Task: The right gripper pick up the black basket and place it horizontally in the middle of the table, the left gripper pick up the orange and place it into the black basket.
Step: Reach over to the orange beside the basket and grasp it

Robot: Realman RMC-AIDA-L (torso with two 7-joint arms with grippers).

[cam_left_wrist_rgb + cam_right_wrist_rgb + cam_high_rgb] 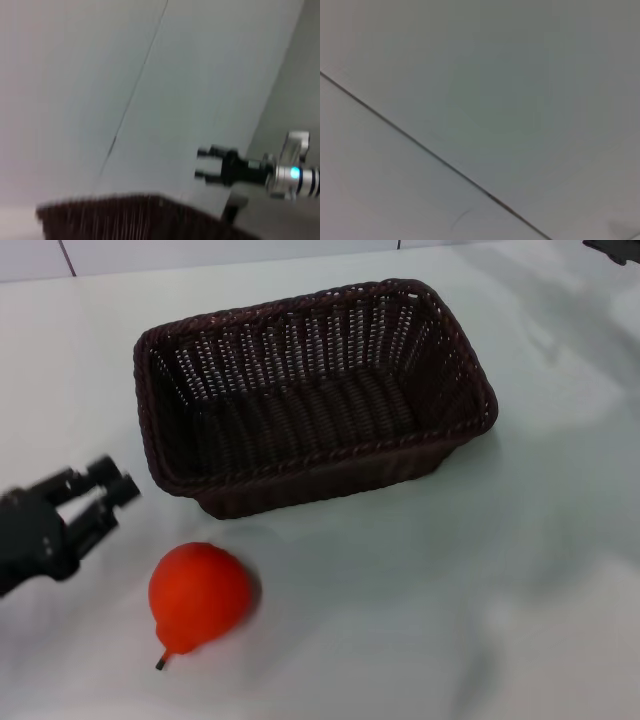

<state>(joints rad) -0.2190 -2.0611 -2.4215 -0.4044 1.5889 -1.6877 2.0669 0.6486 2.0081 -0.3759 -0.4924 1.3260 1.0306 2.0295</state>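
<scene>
Blurred black basket rim, right claw apparently open beyond.

Woven wicker black basket, glossy smooth table

Left claw nearly closed; right claw open

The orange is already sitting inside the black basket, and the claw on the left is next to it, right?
Not quite. The head view shows the orange on the table, outside and in front of the empty black basket. The left gripper is indeed beside it.
</scene>
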